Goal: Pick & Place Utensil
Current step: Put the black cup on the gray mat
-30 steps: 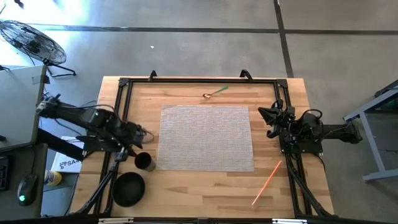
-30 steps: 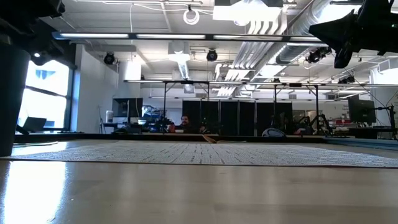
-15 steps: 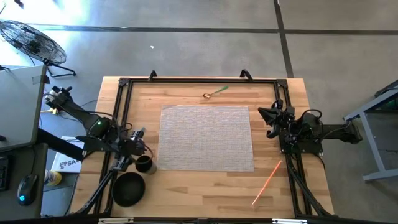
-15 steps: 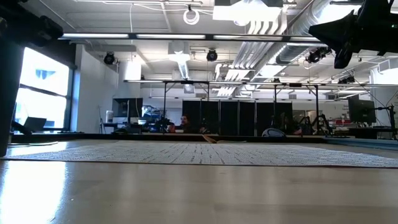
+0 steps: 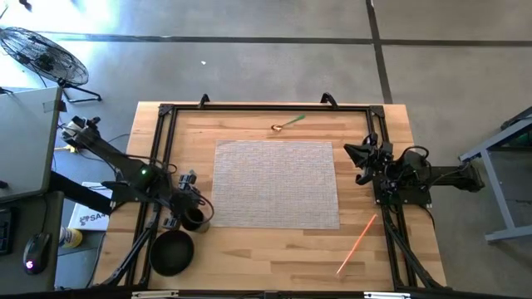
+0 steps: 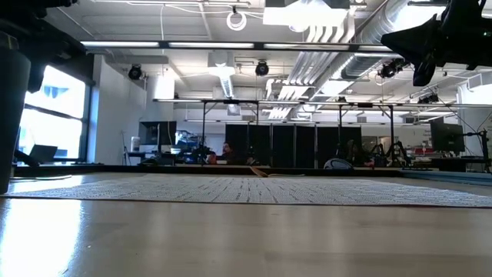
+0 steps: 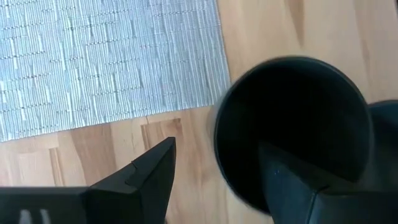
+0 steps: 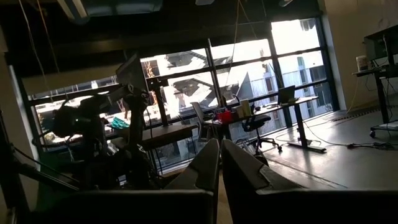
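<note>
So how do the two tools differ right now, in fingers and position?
The left tool has its fingers spread, one at the wall of the black cup; the right tool has its fingers shut, holding nothing. The left is low at the cup beside the mat; the right waits at the table's right side.
</note>
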You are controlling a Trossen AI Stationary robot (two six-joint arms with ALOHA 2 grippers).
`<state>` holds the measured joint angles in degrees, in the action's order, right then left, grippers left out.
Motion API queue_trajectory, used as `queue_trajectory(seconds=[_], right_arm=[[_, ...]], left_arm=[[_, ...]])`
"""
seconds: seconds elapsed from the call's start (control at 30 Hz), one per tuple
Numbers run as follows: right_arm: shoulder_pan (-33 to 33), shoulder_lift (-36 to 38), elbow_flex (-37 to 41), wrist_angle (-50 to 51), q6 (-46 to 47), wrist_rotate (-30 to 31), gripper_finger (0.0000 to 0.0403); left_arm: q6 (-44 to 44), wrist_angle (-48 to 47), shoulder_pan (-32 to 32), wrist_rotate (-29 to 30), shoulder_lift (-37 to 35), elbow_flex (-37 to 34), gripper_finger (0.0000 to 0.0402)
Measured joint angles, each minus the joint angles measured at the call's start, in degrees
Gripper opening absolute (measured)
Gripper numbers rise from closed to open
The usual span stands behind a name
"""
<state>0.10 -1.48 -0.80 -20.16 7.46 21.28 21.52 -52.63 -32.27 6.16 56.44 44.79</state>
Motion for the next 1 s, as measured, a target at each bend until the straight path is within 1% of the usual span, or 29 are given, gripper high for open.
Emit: queue_trajectory(seconds=[0.2, 0.3, 0.4, 0.6, 0.7, 0.83, 1.0], right_arm=[[0.0, 0.0, 0.0, 0.0, 0.0, 0.0, 0.0012], [0.0, 0.0, 0.0, 0.1, 0.0, 0.0, 0.0012], [0.0, 0.0, 0.0, 0.2, 0.0, 0.0, 0.0012], [0.0, 0.0, 0.0, 0.2, 0.0, 0.0, 0.0012], [0.0, 0.0, 0.0, 0.2, 0.0, 0.0, 0.0012], [0.0, 0.0, 0.0, 0.2, 0.0, 0.0, 0.0012], [0.0, 0.0, 0.0, 0.2, 0.0, 0.0, 0.0012]], left_arm=[[-0.1, 3.5, 0.0, 0.0, 1.8, 0.0, 0.021], [-0.2, 4.2, 0.0, 0.0, 1.8, 0.0, 0.0202], [-0.2, 4.6, 0.0, 0.0, 1.8, 0.0, 0.0178], [-0.2, 4.5, 0.0, 0.0, 1.8, 0.0, 0.0113], [-0.2, 4.5, 0.0, -1.3, 1.7, 0.0, 0.0087], [-0.2, 4.2, 0.0, -2.7, 1.7, 1.1, 0.0065], [-0.8, 2.4, 0.0, -2.6, 1.7, 2.6, 0.0051]])
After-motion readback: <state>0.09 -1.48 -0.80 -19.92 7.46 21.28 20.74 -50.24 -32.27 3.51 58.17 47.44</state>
